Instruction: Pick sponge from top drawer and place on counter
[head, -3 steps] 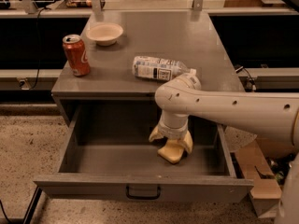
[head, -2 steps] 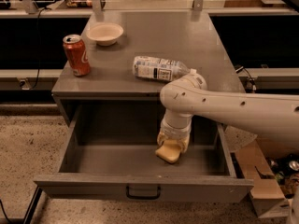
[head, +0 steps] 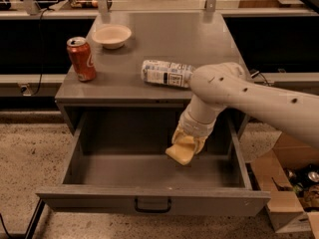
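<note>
Camera view: I see tool (head: 187,141) inside open top drawer (head: 89,199), right side, clamped on sponge (head: 179,154), which hangs tilted; bench (head: 169,39) has red can (head: 81,59), bowl (head: 111,36), bottle (head: 164,73) lying on its side.

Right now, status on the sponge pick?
Gripper inside top drawer, shut on sponge. Sponge tilted, over drawer floor. Bottle lying on counter, near front edge.

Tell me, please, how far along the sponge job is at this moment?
Done: the top drawer stands open, and the gripper inside it is shut on the sponge. In hand: the sponge hangs tilted, apparently lifted just off the drawer floor. Left: raise it out of the drawer and set it down on the counter.
</note>
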{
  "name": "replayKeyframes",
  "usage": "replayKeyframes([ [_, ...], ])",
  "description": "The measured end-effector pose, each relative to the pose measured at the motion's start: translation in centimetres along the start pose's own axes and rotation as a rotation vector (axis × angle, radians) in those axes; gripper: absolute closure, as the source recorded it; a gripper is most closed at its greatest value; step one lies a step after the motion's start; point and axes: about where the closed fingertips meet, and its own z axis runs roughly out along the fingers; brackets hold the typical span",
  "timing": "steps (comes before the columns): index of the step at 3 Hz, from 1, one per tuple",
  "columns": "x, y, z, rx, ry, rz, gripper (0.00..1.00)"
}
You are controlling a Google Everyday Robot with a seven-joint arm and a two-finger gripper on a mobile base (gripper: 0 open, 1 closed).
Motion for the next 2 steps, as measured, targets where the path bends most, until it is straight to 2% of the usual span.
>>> replayKeyframes([
  [1, 0.0, 0.4, -5.1, 0.082, 0.001, 0.010, 1.00],
  [2, 0.2, 2.9, -9.1, 0.113, 0.003, 0.069, 1.00],
])
